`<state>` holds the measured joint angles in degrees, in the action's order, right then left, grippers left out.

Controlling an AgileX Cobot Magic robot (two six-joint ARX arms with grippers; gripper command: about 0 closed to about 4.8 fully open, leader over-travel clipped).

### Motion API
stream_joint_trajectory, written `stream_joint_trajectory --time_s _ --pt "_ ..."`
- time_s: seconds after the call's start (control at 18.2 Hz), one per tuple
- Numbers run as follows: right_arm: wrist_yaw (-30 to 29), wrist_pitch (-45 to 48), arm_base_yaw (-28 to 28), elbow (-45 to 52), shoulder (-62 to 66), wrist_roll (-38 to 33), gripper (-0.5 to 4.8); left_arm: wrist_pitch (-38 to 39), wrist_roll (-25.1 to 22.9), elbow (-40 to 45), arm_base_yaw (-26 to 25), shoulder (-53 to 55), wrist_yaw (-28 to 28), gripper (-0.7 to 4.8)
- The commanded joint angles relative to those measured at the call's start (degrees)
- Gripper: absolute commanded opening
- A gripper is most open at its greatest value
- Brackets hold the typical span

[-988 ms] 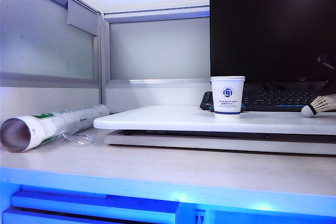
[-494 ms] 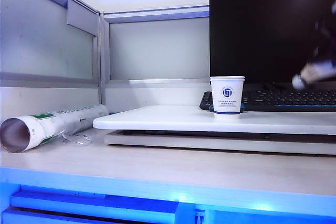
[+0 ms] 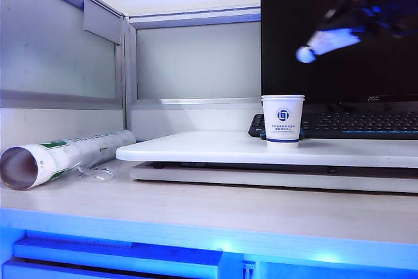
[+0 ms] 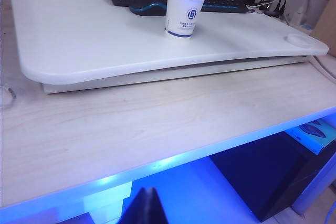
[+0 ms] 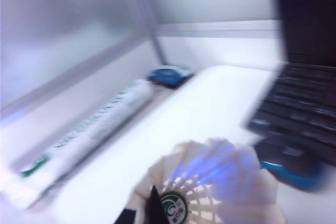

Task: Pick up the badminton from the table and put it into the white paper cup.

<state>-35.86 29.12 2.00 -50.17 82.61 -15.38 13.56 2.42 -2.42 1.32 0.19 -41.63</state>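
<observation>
Exterior view: right tool [image 3: 353, 31] grips feathery badminton [image 3: 326, 42].

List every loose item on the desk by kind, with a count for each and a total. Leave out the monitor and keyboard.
Badminton, held in the air by the shut right pincer: 1
White paper cup on the table: 1
Cardboard tube on the desk: 1
Computer mouse by the keyboard: 1
Blue-and-white item at the tube's far end: 1
Clear plastic piece by the tube: 1
Total: at least 6
The left pincer holds nothing.

One badminton [image 3: 326, 42], one white paper cup [image 3: 283, 120], one table [image 3: 215, 148], one cardboard tube [image 3: 65, 156], one keyboard [image 3: 359, 122], one monitor [image 3: 313, 76]
</observation>
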Motion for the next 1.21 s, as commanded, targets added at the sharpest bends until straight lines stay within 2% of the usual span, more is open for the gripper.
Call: stream_joint_trajectory --time_s 0.05,0.16,0.38,0.93,0.99,1.04,1.1,1.15,1.21 --pt "4.17 0.96 4.68 -2.38 0.22 0.48 -0.06 1.42 -0.02 0.07 0.04 0.02 -0.85 -0.05" --pt "7.98 0.68 7.08 -4.68 1.88 2.32 -0.07 1.42 -0.02 0.07 0.02 0.02 -0.98 -0.05" --pt "7.91 -2.8 6.73 -8.35 7.26 2.34 -0.06 1.42 -0.02 0.07 0.02 0.02 -0.87 -0.05" --pt "8.74 -7.52 6.38 -8.41 7.39 3.37 -0.04 1.42 -0.02 0.07 0.0 0.02 -0.83 -0.05" --pt "8.72 -7.52 6.38 -8.41 7.39 3.37 0.21 1.42 -0.04 0.07 0.0 0.02 -0.83 -0.05" --pt "8.72 -7.52 6.38 -8.41 7.39 3.37 0.77 1.42 -0.04 0.07 0.0 0.02 -0.83 -0.05" --pt "8.72 -7.52 6.38 -8.41 7.39 3.34 1.63 1.42 -0.04 0.07 0.0 0.02 -0.83 -0.05" --pt "8.72 -7.52 6.38 -8.41 7.39 3.32 2.05 1.42 -0.04 0.07 0.0 0.02 -0.83 -0.05" --pt "8.68 -7.52 6.38 -8.41 7.39 3.3 2.18 1.42 -0.04 0.07 0.0 0.02 -0.83 -0.05"
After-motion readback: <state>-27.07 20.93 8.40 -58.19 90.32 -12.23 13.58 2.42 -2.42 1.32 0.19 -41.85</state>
